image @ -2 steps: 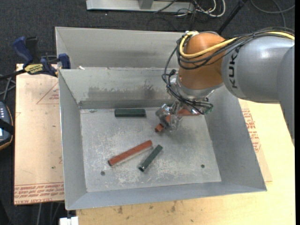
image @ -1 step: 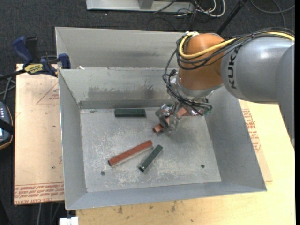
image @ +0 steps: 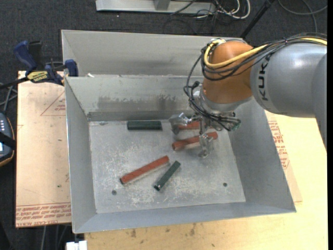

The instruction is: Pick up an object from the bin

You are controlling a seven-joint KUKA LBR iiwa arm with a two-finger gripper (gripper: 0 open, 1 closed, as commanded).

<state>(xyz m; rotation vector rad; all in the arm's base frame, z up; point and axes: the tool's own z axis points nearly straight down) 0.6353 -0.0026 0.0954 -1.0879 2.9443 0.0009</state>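
— Where is the short reddish-brown bar point(image: 188, 144) lying?
— It is lying flat on the floor of the grey bin point(image: 78, 139), right of the middle, directly beneath the end effector point(image: 202, 139), which is hanging low over it. A second reddish piece point(image: 193, 124) is sitting just behind it.
— Is the end effector standing wide or narrow?
— That cannot be told from here.
— How is the bar likely handling?
— Probably stiff, light and slim; pinching across its narrow width near mid-length looks safest.
— What else is the bin holding?
— A longer reddish bar point(image: 144, 171) is lying just beside a dark green bar point(image: 166, 175) toward the front, and another dark green bar point(image: 144, 124) is lying near the back wall.
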